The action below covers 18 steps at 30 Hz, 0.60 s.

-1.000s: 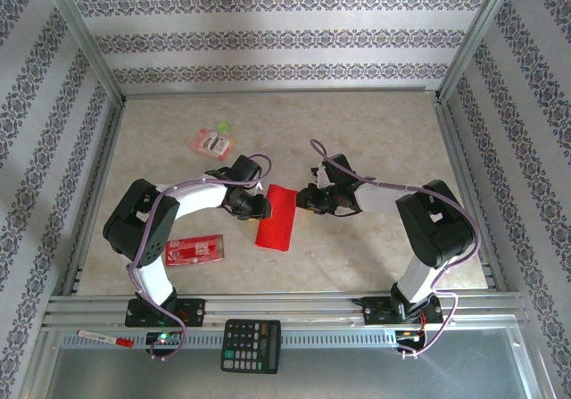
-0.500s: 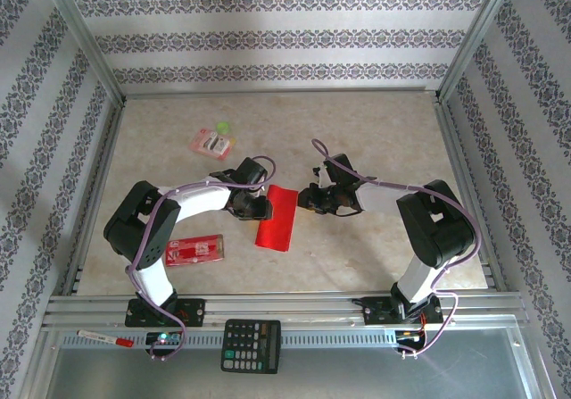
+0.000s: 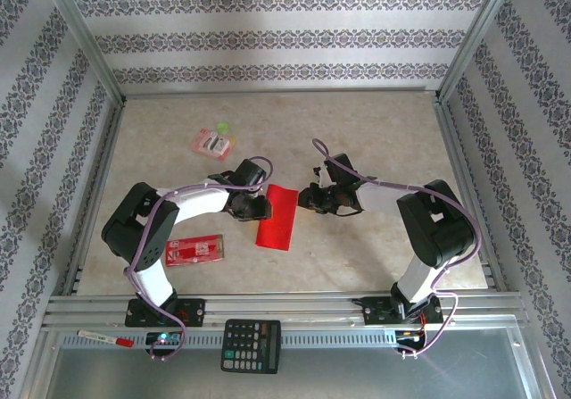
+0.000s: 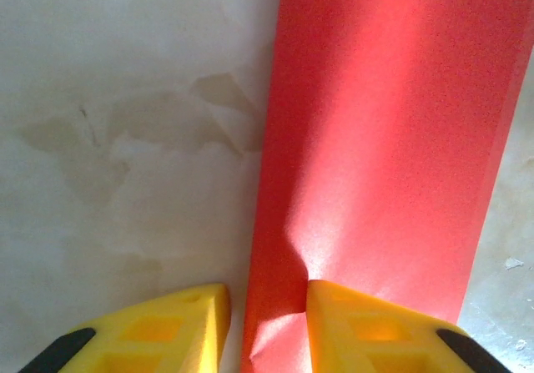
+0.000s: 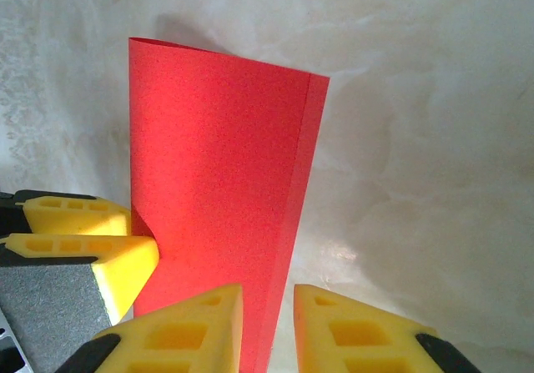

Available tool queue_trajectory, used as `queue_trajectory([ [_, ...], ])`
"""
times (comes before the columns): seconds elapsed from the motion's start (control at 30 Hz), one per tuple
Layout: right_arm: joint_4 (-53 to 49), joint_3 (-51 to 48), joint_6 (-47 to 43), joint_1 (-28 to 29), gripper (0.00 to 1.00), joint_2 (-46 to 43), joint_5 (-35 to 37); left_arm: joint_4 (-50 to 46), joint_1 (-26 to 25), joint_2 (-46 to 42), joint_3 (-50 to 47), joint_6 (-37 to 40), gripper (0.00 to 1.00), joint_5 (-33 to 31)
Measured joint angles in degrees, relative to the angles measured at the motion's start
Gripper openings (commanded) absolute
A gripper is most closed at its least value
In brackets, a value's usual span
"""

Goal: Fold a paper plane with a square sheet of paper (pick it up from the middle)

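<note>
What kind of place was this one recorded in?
Probably a purpose-built robot test cell: an aluminium frame and wallpaper panels enclose a marble-look tabletop, with left arm and right arm bolted to a rail at its near edge.

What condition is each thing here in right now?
Red paper: folded into a narrow strip, on the table.
Left gripper: fingers slightly apart, astride one long edge of the paper.
Right gripper: fingers slightly apart, astride the opposite edge.
Red packet: lying flat, not held.
Pink packet: lying flat, not held.
Calculator: face up on the front rail.
Pen: lying on the front rail.
</note>
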Motion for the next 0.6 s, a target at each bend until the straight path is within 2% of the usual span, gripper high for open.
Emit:
queue_trajectory([
  [0.6,0.07,0.00,0.09,0.79,0.23,0.72,-0.02,1.01,-1.66,-0.44,-0.59,-1.92,0.36,-3.17],
])
